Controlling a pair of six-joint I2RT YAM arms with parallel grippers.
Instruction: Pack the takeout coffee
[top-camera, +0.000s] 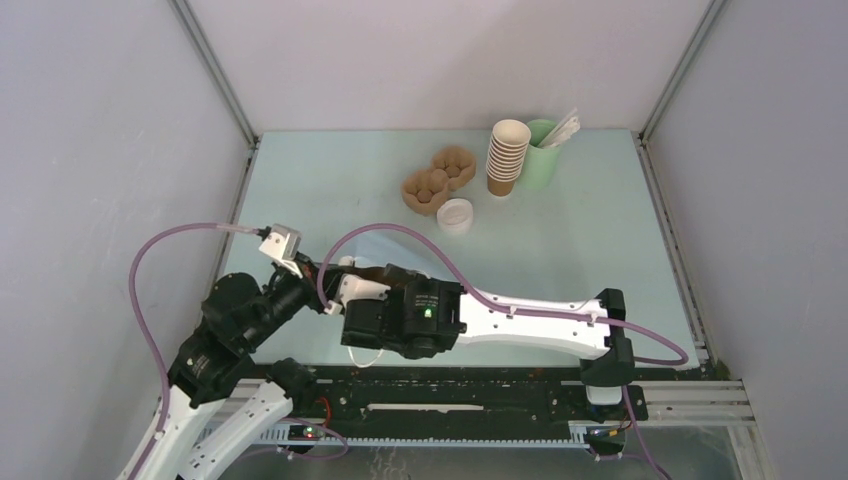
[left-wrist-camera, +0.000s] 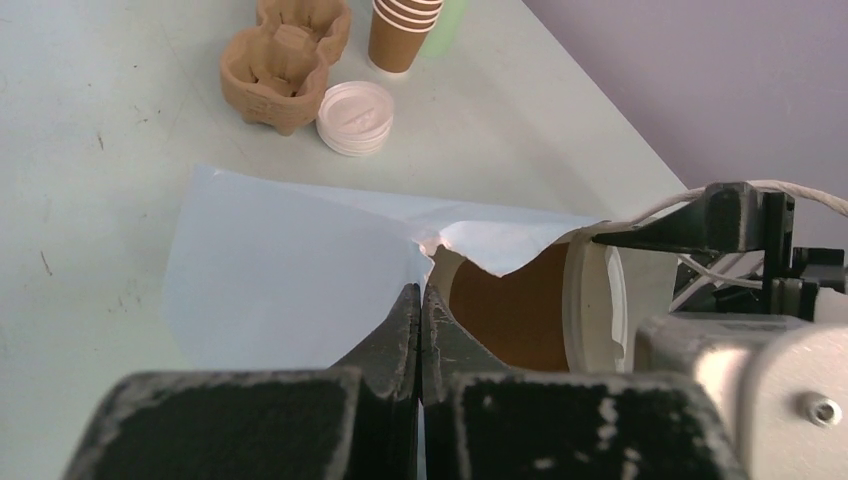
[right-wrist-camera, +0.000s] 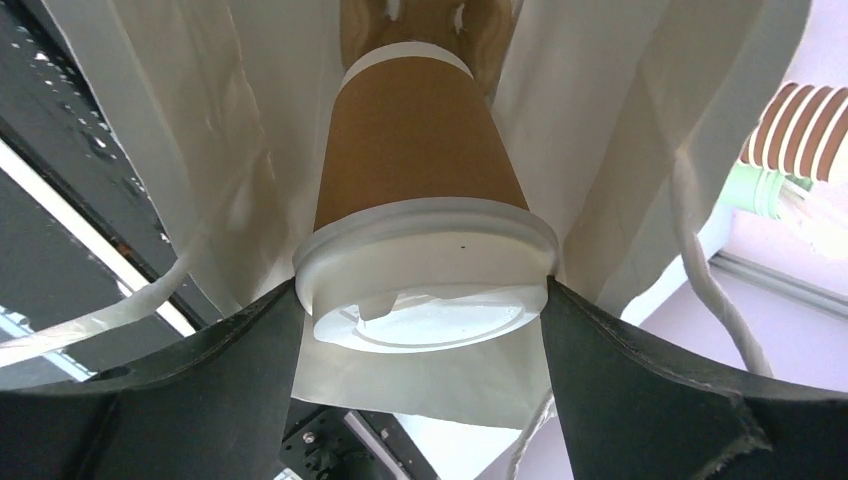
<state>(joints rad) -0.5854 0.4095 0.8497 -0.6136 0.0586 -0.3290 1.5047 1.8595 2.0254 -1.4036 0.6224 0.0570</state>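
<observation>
While my left gripper (left-wrist-camera: 420, 300) pinches the edge of the bag (left-wrist-camera: 290, 270), I see my right gripper (right-wrist-camera: 422, 305) clasping the coffee (right-wrist-camera: 420, 140) at its lid (right-wrist-camera: 430, 240), seemingly partway inside the bag.

There was one takeout coffee (right-wrist-camera: 420, 140), a brown paper cup, and it carried one white lid (right-wrist-camera: 430, 235). There was also one white paper bag (left-wrist-camera: 290, 270). Two hands were seen, the left hand (left-wrist-camera: 420, 295) and the right hand (right-wrist-camera: 425, 300). The surface (top-camera: 330, 190) had one stack of brown cups (top-camera: 507, 158), with the cups packed too tightly to count them surely. There were also one pale green cup (top-camera: 543, 165) with several sticks (top-camera: 562, 128), two brown pulp carriers (top-camera: 453, 165), and one pile of white lids (top-camera: 455, 216), whose number I could not tell.
</observation>
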